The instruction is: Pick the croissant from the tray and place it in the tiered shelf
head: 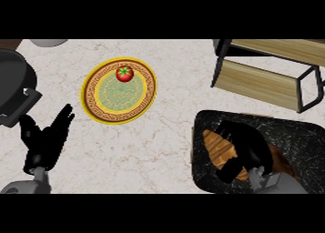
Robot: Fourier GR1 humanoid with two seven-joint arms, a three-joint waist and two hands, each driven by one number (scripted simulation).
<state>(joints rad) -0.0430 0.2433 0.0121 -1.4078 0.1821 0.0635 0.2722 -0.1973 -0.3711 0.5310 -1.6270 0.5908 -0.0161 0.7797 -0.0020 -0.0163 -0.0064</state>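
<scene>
The right hand's fingers (240,139) are curled down over the middle of the croissant (217,149), clamped on it, so only its brown ends show on either side of the black right hand (249,152). The croissant lies inside the black speckled tray (306,141), toward the tray's left half, and whether it is lifted clear of the tray floor cannot be told. The tray sits at the lower right of the pale marbled desk (165,150).

Above the tray, close to its upper edge, stands the tiered shelf (259,84), wooden boards in a black frame, with nothing visible on them.

The left hand (45,139) rests at the lower left, fingers straight and spread, pointing up and to the right, holding nothing. Just beside its fingertips is a round yellow-rimmed plate (91,98) with a tomato (125,73) near its upper edge. A large black pot (7,75) sits at the far left edge.
</scene>
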